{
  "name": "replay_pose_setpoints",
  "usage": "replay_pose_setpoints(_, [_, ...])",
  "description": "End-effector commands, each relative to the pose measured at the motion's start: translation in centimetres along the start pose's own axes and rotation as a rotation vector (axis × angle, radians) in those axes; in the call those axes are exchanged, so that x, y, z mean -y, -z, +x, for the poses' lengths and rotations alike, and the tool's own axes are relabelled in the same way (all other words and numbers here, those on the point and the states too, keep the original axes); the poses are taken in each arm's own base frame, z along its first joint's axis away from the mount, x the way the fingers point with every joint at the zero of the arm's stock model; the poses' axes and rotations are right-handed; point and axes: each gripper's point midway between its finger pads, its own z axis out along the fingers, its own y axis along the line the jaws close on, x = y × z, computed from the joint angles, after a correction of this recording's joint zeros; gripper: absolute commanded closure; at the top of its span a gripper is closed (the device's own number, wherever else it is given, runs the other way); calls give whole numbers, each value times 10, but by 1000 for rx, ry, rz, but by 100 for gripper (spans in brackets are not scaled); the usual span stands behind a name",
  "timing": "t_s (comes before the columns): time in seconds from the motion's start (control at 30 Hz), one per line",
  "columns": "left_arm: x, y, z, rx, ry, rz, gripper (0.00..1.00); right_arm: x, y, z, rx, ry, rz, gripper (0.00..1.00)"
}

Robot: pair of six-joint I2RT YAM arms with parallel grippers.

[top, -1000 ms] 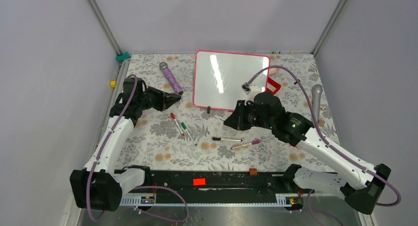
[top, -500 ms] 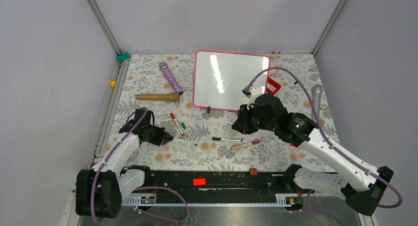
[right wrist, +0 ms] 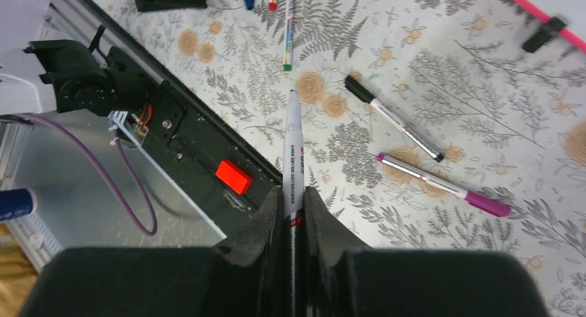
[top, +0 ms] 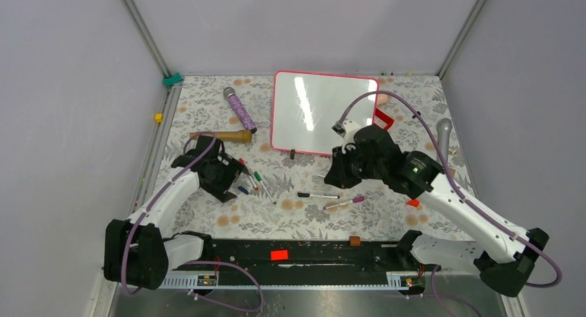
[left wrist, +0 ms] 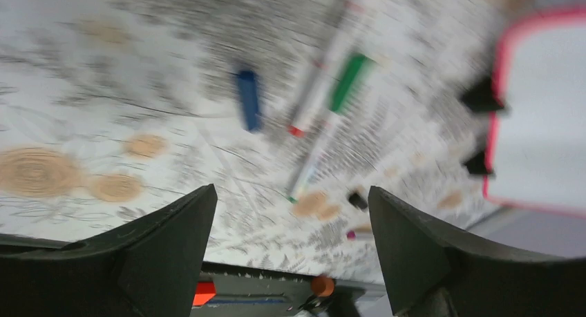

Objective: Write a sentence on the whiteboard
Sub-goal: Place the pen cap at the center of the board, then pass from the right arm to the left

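Note:
The whiteboard [top: 323, 113], white with a pink-red rim, stands at the back centre, and its edge shows in the left wrist view [left wrist: 546, 110]. My right gripper [top: 332, 172] [right wrist: 294, 196] hovers in front of it, shut on a white marker [right wrist: 293, 151] with its bare tip pointing forward. My left gripper [top: 231, 187] [left wrist: 294, 213] is open and empty, low over the floral cloth. Just beyond its fingers lie a small blue cap [top: 243, 190] [left wrist: 249, 99], a red-capped marker [top: 247, 172] and a green-capped marker [top: 263, 186] [left wrist: 349, 82].
A black-capped marker [top: 318, 195] [right wrist: 394, 117] and a magenta-capped marker [top: 343, 203] [right wrist: 442, 186] lie below the right gripper. A purple microphone [top: 240, 110] and a wooden stick [top: 221, 135] lie back left. A grey microphone [top: 443, 134] and a red piece [top: 382, 119] sit right.
My left arm swung from the back left toward the near markers and its jaws opened. The blue cap now lies on the cloth beside it. The right arm barely shifted.

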Motion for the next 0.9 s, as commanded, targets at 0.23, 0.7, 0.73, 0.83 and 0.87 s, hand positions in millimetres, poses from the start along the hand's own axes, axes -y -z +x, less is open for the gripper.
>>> replay_pose_setpoints(0.23, [105, 98, 47, 81, -639, 499, 14, -27, -9, -14, -339, -157, -51, 100])
replay_pose_setpoints(0.7, [157, 165, 147, 420, -1379, 1064, 1, -44, -4, -26, -442, -302, -134, 100])
replay_pose_setpoints(0.73, [156, 167, 154, 423, -1419, 1091, 1, -45, -3, -27, -439, -304, -135, 100])
replay_pose_setpoints(0.83, [153, 178, 176, 416, -1528, 1210, 14, -45, -2, -29, -431, -299, -131, 100])
replay_pose_setpoints(0.87, [150, 178, 181, 404, -1562, 1235, 18, -44, -1, -30, -431, -295, -129, 100])
